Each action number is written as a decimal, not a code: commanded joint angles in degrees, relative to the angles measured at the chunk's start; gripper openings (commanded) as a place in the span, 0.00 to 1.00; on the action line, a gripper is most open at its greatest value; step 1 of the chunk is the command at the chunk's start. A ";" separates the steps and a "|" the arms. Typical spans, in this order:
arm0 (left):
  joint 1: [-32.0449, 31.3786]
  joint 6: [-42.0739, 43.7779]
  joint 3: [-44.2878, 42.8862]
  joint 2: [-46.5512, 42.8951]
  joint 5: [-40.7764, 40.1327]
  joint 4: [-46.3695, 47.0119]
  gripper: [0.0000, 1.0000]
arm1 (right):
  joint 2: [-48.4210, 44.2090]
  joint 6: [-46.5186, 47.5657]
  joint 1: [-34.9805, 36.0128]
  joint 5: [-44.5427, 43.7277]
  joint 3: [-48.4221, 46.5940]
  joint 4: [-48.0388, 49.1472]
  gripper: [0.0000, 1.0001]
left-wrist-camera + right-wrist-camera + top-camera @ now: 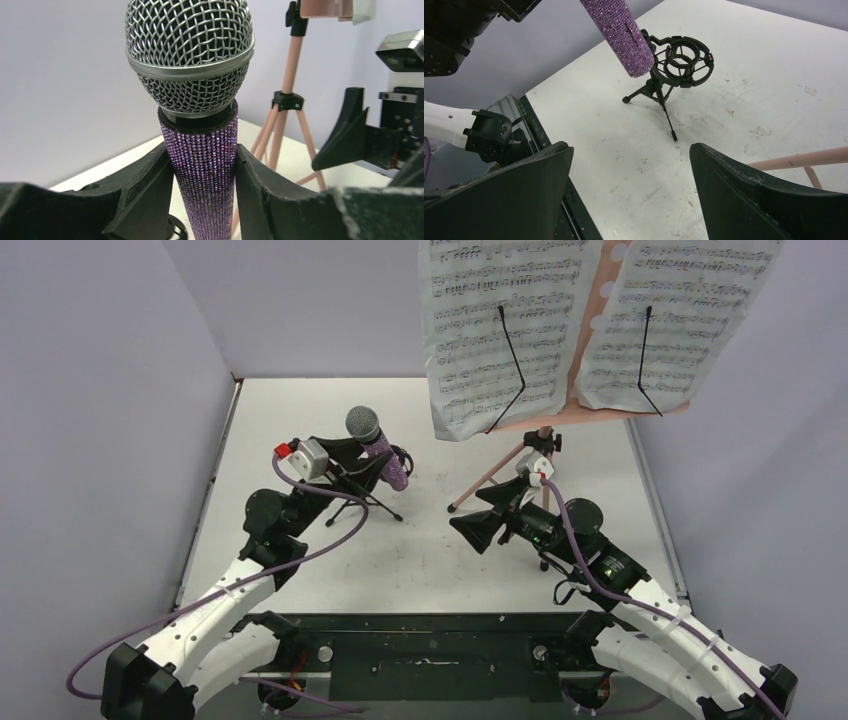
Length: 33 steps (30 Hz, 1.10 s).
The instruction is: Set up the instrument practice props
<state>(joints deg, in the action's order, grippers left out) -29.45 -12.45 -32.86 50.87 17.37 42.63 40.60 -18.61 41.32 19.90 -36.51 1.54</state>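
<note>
Music stand (586,370), pages (490,330) on, at one o'clock; left gripper (206,180) clamps microphone (189,60), not yet in mic stand (654,88); right gripper (630,150) gapes, empty.

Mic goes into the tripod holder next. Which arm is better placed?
Left. The left claw is shut on the microphone, whose lower end hangs close to the mic stand ring. The right claw is open, empty, near the music stand legs.
</note>
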 commanded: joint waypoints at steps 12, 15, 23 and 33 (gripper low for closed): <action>-0.37 15.13 -22.39 11.13 -7.90 -17.21 0.00 | -0.96 1.68 -0.03 -1.16 -0.08 0.46 0.90; -0.98 16.85 -26.96 13.41 -11.18 -23.26 0.00 | -1.51 1.91 -0.03 -1.59 -0.18 -0.41 0.90; -2.60 19.58 -34.00 17.64 -15.77 -30.90 0.00 | -2.36 2.07 -0.02 -1.97 -0.12 -1.15 0.90; -6.58 30.15 -37.91 21.99 -15.87 -38.33 0.00 | -3.36 2.18 -0.05 -1.71 0.67 -1.35 0.90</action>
<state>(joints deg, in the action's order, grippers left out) -35.24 12.64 -67.33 72.23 0.97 4.43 38.57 -17.10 41.32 18.81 -36.51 -1.30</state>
